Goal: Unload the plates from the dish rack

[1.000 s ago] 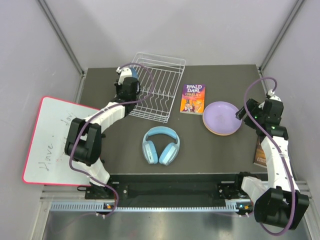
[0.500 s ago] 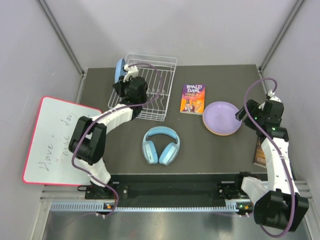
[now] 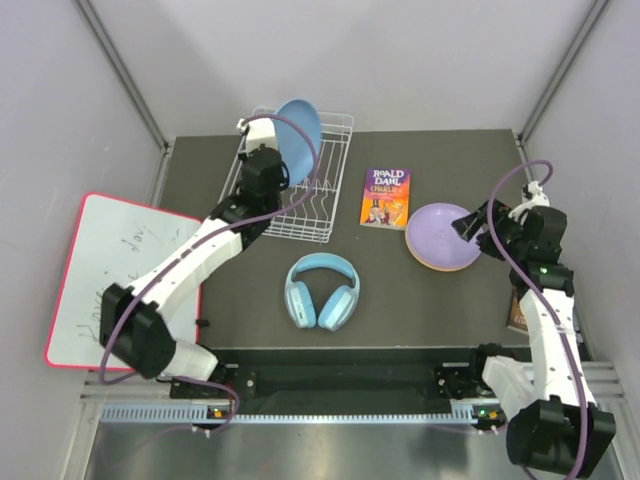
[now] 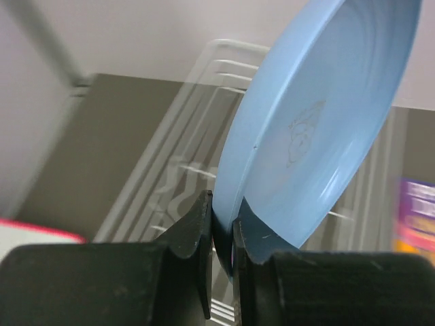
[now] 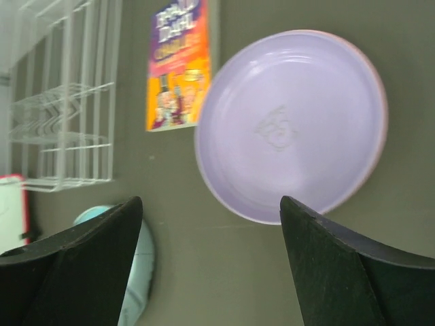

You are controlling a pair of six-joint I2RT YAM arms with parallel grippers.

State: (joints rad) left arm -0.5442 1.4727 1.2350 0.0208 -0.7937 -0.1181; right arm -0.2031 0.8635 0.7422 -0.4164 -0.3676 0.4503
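Left gripper [image 4: 221, 217]: closed nearly all the way, pinching the lower rim of the blue plate [image 4: 319, 129]. The plate stands on edge, tilted, above the far part of the dish rack [image 3: 318, 210]. It looks clear of the dividers, though the wrist view is too blurred to be sure. No other plate shows in the rack.

Right gripper [image 5: 207, 204]: spread wide, holding nothing. It hovers at the edge of the purple plate [image 5: 292, 136], which lies flat on the worktop [image 3: 400, 290] at the right. That plate tops a stack; a pink rim shows under it in the wrist view.

Handling, judged:
- The plate looks like thin matte plastic: light, stiff, not fragile.
- The smooth rim with only a narrow bite could let the plate pivot or slip between the fingers [image 4: 197, 238] on a fast swing.
- The rim is the only practical hold while a plate stands upright. The bite here seems deep enough.
- Setting it flat on the stack means rolling the wrist over first.

The book [image 3: 386, 197] lies between the rack and the stack, and the headphones lie in front of the rack.
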